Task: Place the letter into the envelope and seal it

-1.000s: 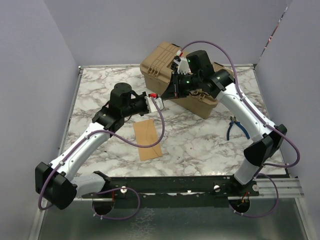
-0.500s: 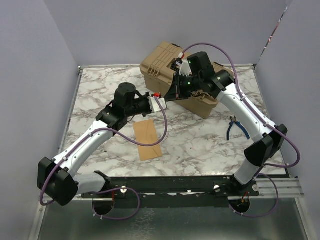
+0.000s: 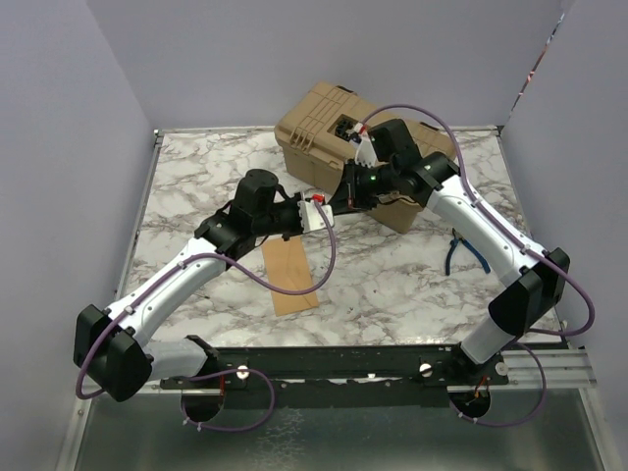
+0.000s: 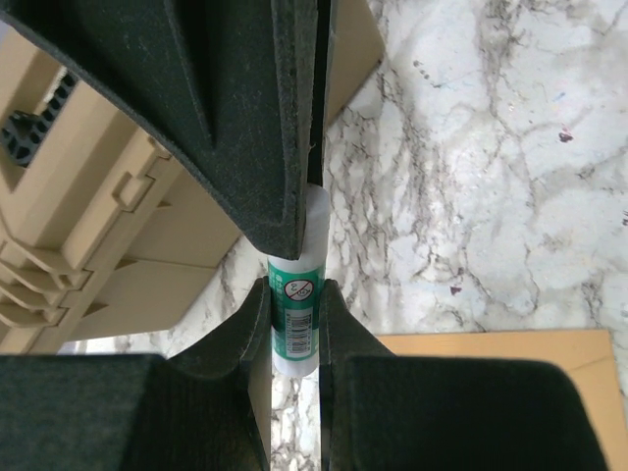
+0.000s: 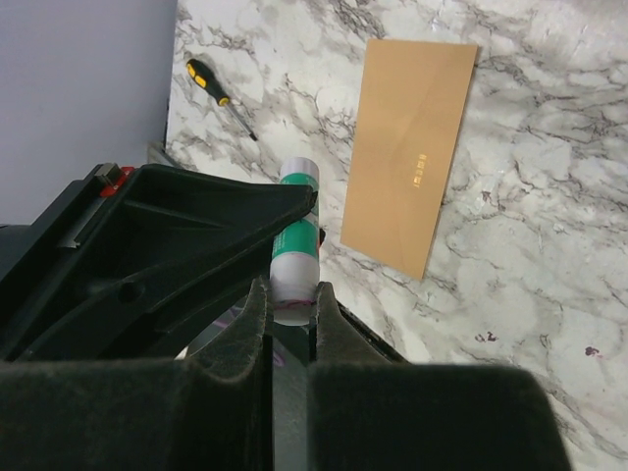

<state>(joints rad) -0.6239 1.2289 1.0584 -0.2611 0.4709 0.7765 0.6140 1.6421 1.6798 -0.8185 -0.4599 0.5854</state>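
I see both arms meeting in mid-air above the marble bench (image 3: 392, 275). My left fingers (image 4: 257, 319) are clamped on a green-labelled glue stick (image 4: 294, 329). My right fingers (image 5: 257, 309) pinch its other end. The brown envelope (image 3: 291, 277) lies flat on the bench, partly under the left arm.

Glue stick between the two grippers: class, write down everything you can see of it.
The small white plastic glue stick with a green printed label is held above the marble tabletop, clamped at one end by the jaws of the left gripper and at the other by the right gripper. Nothing else touches it.
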